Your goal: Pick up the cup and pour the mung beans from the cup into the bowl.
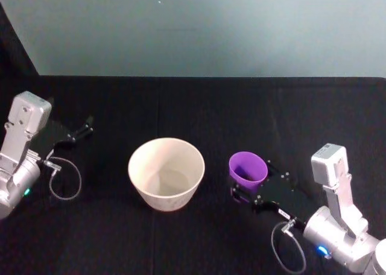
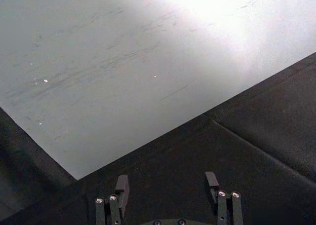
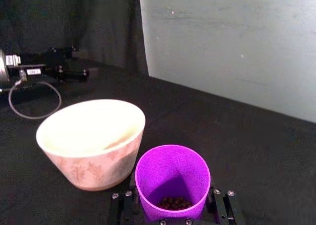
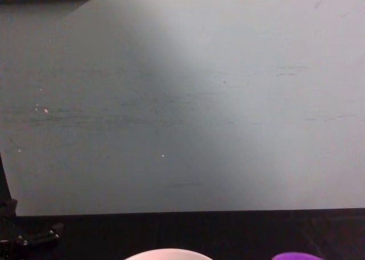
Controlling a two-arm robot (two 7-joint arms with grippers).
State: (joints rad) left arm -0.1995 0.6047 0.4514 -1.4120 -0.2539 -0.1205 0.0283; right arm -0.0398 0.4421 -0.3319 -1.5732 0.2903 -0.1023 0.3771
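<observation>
Black cloth (image 1: 181, 106) covers the table up to a pale grey-green wall (image 1: 211, 28).

Far left: the left gripper (image 1: 84, 130) is over the cloth, well apart from the bowl, pointing toward the wall. In the left wrist view its fingers (image 2: 122, 183) stand wide apart, with bare cloth between them. A thin cable loop (image 1: 65, 180) hangs from the left arm's wrist.

Centre: the bowl (image 1: 139, 154) sits upright on the cloth. It is round, cream-white, and wider than the cup. The right wrist view shows a faint leaf print on its outer wall (image 3: 94, 166). From the chest, the top of its rim (image 4: 168, 253) shows at the lower edge.

Right of centre: the cup (image 1: 248, 169) is purple, mouth up, just beside the bowl on its right with a narrow gap, not touching. A small heap of dark mung beans (image 3: 174, 203) lies at its bottom. Its rim (image 4: 296, 256) shows at the lower edge of the chest view.

Right: the right gripper (image 1: 253, 181) reaches in from the lower right. One finger (image 3: 222, 205) sits against each side of the cup's wall (image 3: 168, 170), closed on it. I cannot tell whether the base is off the cloth.
</observation>
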